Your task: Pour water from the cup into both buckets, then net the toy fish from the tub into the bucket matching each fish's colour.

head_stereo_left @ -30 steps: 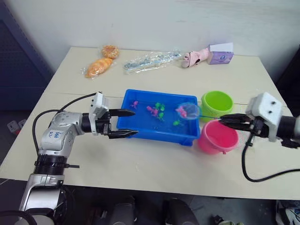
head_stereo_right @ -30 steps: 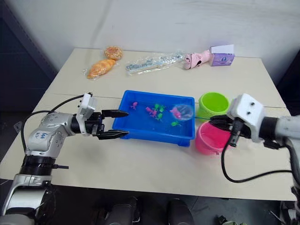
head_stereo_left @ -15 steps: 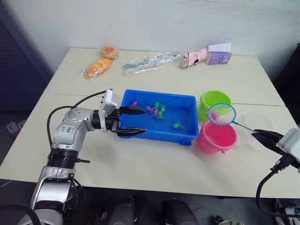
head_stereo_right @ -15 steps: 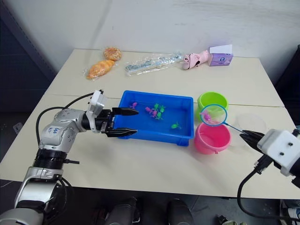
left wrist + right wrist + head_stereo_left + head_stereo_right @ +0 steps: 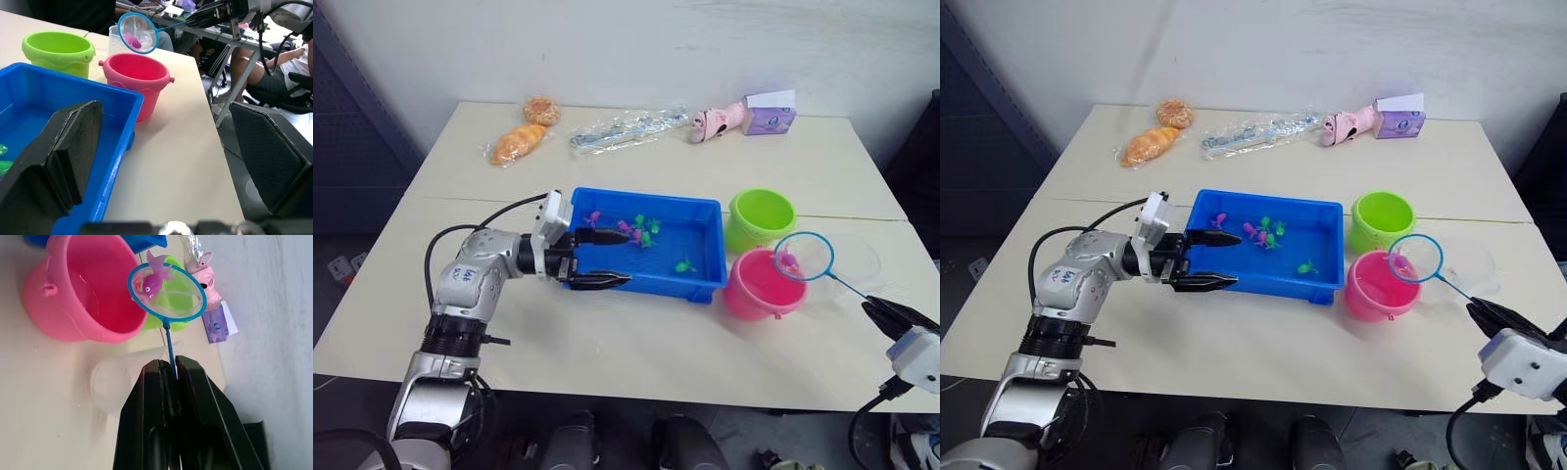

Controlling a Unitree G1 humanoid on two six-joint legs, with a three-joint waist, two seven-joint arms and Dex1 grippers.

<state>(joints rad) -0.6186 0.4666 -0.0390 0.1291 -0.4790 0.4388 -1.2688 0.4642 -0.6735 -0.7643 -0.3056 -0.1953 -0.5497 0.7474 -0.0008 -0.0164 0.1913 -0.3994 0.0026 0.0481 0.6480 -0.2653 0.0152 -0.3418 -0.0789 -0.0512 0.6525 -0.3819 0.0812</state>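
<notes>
The blue tub sits mid-bench, the left gripper spread over its left end. The pink bucket stands beside the tub's right end. The right gripper, near the bench's right edge, pinches the net, its hoop holding a pink fish above the bucket's right rim.

Far table edge: two wrapped bread items, clear crinkled plastic packet, pink soft toy, small purple carton just beside it.

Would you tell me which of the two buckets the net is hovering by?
The pink bucket; the net, carrying a pink fish, hangs at its rim, while the green bucket sits farther back.
</notes>
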